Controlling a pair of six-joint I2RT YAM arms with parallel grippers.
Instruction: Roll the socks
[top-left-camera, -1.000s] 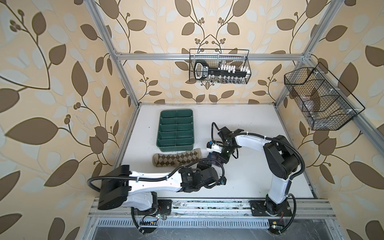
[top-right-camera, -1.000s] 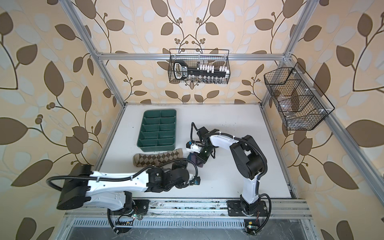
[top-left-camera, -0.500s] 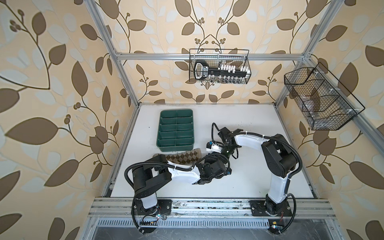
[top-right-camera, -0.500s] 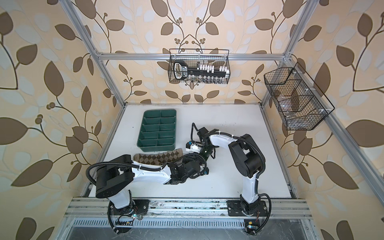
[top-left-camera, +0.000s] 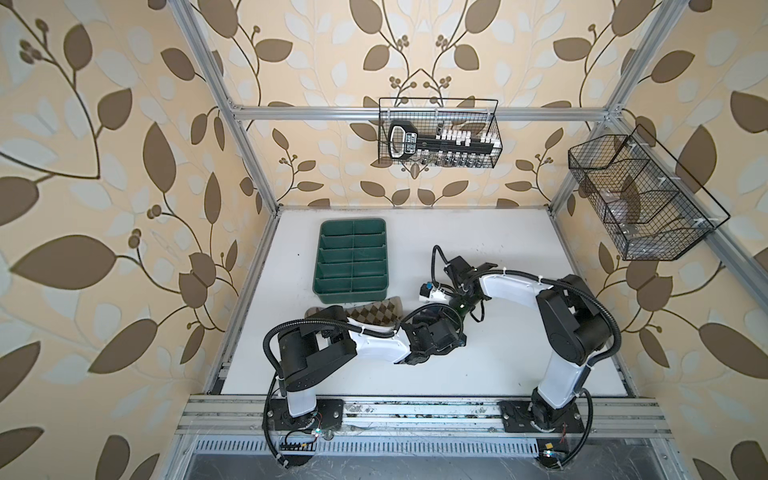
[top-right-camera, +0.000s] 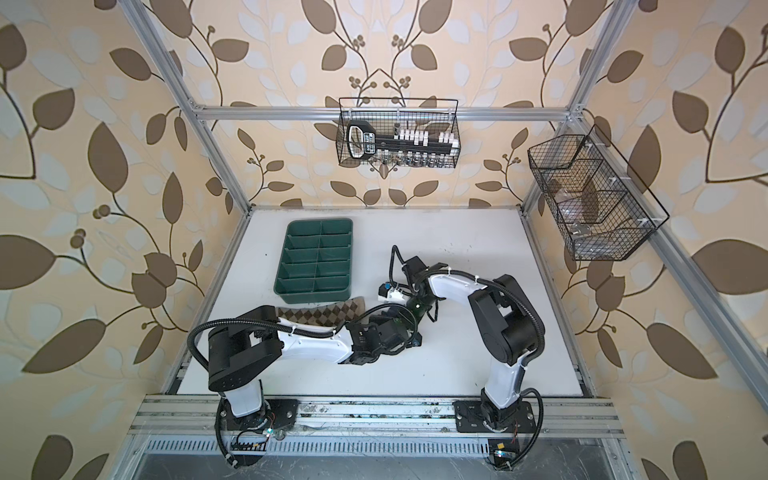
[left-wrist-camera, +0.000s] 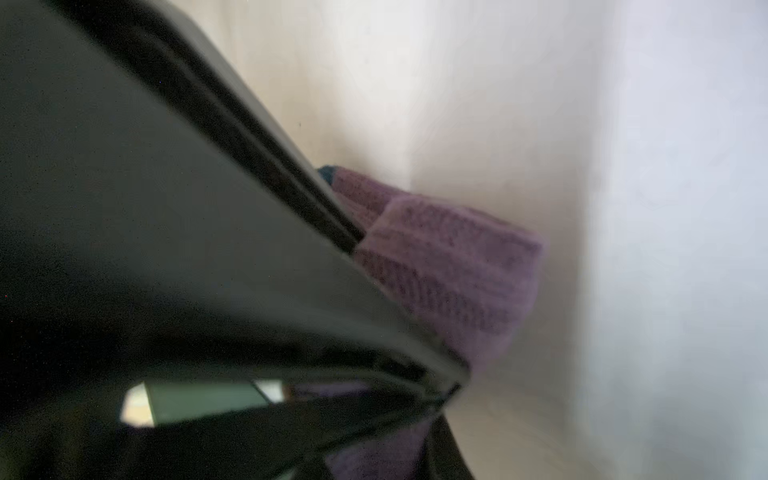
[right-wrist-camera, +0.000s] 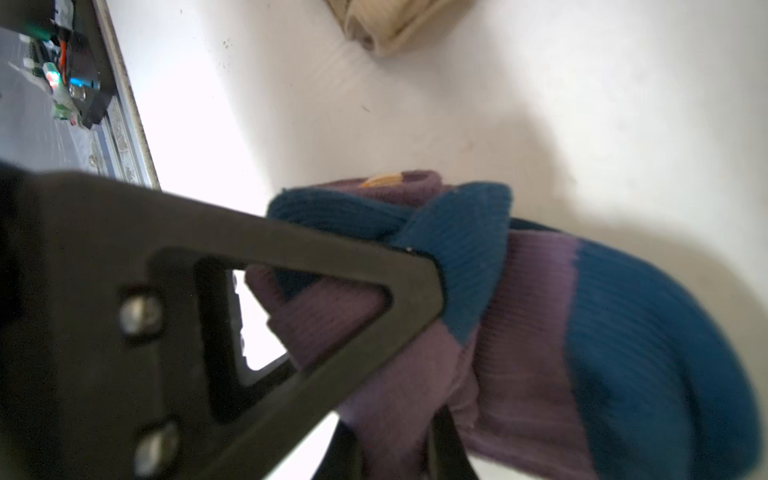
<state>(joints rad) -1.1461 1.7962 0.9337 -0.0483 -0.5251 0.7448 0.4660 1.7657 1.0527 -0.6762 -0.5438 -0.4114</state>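
The purple sock (right-wrist-camera: 540, 332), with dark blue toe and heel, is bunched on the white table; in both top views the grippers hide it. My right gripper (right-wrist-camera: 395, 449) is shut on its purple fabric, low between the fingers. My left gripper (left-wrist-camera: 374, 457) is shut on the same sock (left-wrist-camera: 449, 266), and one of its black fingers (right-wrist-camera: 332, 282) crosses the right wrist view. In a top view the left gripper (top-left-camera: 451, 328) and the right gripper (top-left-camera: 459, 306) meet mid-table. The tan argyle sock (top-left-camera: 374, 311) lies flat, its left part under my left arm.
A green divided tray (top-left-camera: 353, 259) stands just behind the tan sock. One wire basket (top-left-camera: 438, 137) hangs on the back wall and another (top-left-camera: 640, 199) on the right wall. The table's front rail (top-left-camera: 415, 409) runs below both arm bases.
My left arm has folded in toward the middle and now covers part of the tan sock. Its gripper has come up to the purple sock and closed on it. The right arm has barely moved.
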